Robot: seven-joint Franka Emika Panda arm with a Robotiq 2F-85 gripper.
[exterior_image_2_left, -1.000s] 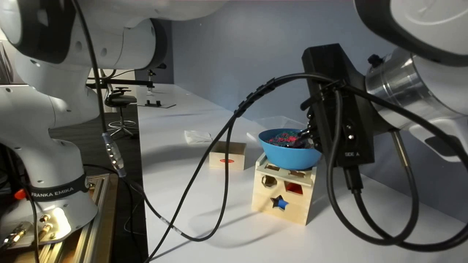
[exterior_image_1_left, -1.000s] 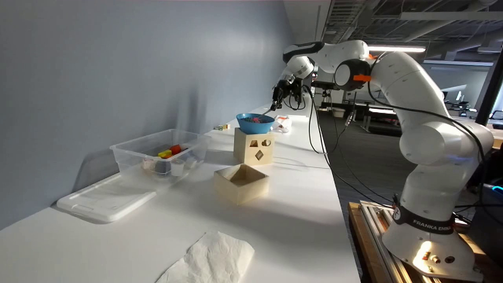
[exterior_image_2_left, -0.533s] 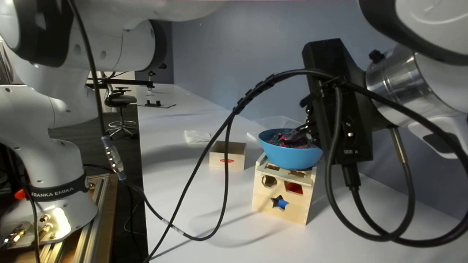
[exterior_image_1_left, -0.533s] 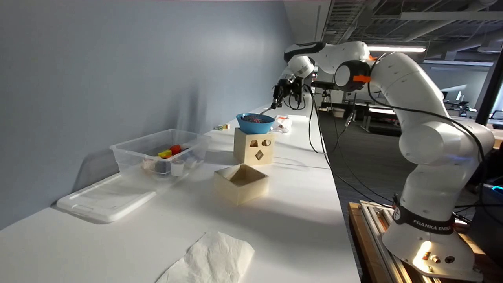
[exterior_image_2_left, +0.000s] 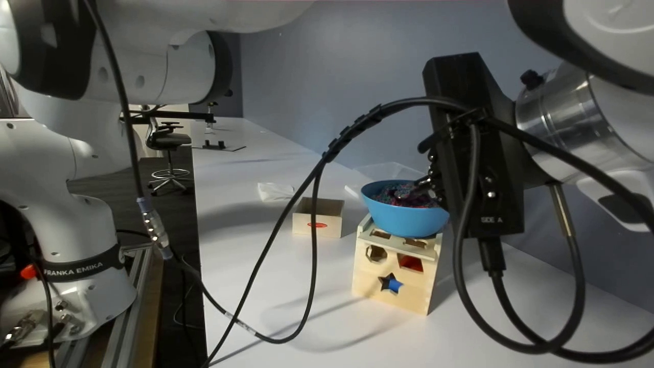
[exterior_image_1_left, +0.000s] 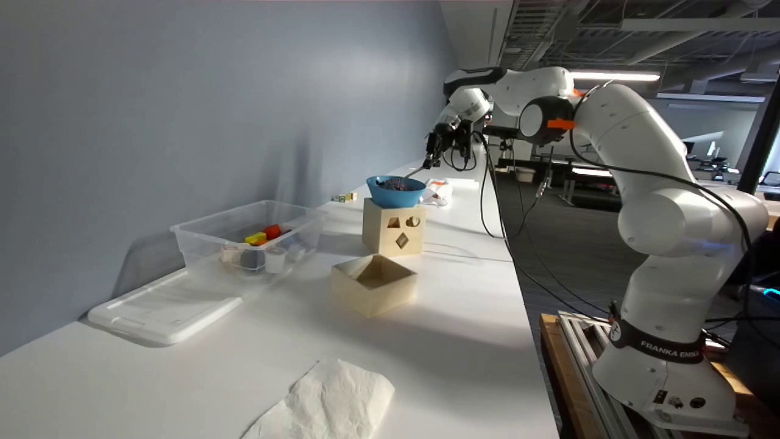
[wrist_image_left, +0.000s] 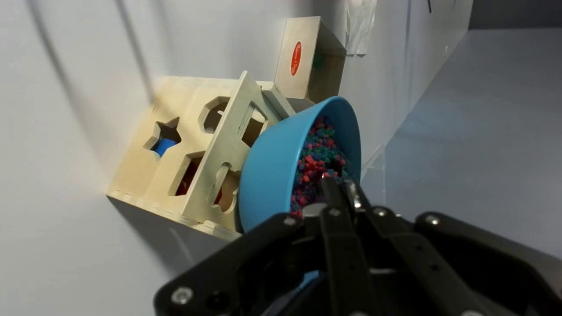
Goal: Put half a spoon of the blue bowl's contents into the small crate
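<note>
The blue bowl (exterior_image_1_left: 396,194) sits on top of a tan shape-sorter box in both exterior views. It holds red, blue and green crumbs, which show in the wrist view beside the bowl's wall (wrist_image_left: 274,162). My gripper (exterior_image_1_left: 428,163) is shut on the spoon (exterior_image_1_left: 415,172) above the bowl's edge. The spoon slants down into the bowl, and its head (exterior_image_2_left: 403,192) is at the crumbs; how full it is I cannot tell. In the wrist view the fingers of the gripper (wrist_image_left: 341,184) hide most of the spoon. The small crate (exterior_image_1_left: 373,299), an open wooden box, stands on the table nearby.
The shape-sorter box (exterior_image_2_left: 396,271) stands under the bowl. A clear plastic tub (exterior_image_1_left: 201,235) with blocks and its white lid (exterior_image_1_left: 164,311) lie along the wall. A paper towel (exterior_image_1_left: 329,399) lies on the table. A cable loop (exterior_image_2_left: 311,255) hangs from the arm.
The gripper and spoon have shifted slightly up and away from the bowl. The spoon's head now shows as a rounded shape at the crumbs, and the bright red patch there looks darker.
</note>
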